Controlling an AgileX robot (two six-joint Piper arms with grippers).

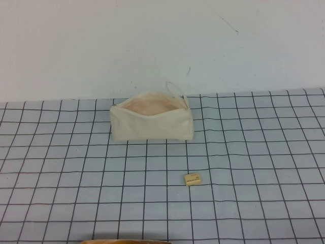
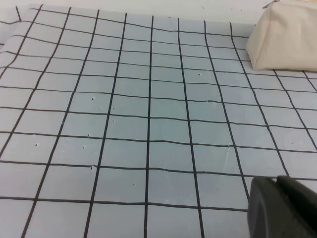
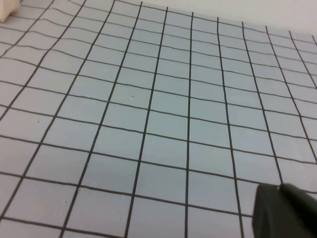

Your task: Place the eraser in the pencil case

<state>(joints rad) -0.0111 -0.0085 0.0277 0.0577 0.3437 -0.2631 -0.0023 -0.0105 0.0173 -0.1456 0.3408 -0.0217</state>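
The cream-white pencil case stands on the checked cloth at the middle back. Its zip is open, the pinkish lining shows, and a thin loop strap sticks up at its right end. The tiny tan eraser lies flat on the cloth in front of the case and a little to its right, apart from it. Neither arm shows in the high view. My left gripper is shut and empty, well above bare cloth, with one end of the case well ahead. My right gripper is shut and empty over bare cloth. The eraser is outside both wrist views.
The blue-grey cloth with a black grid covers the table up to a white wall behind the case. A thin brown edge shows at the bottom of the high view. A cream sliver shows in a corner of the right wrist view.
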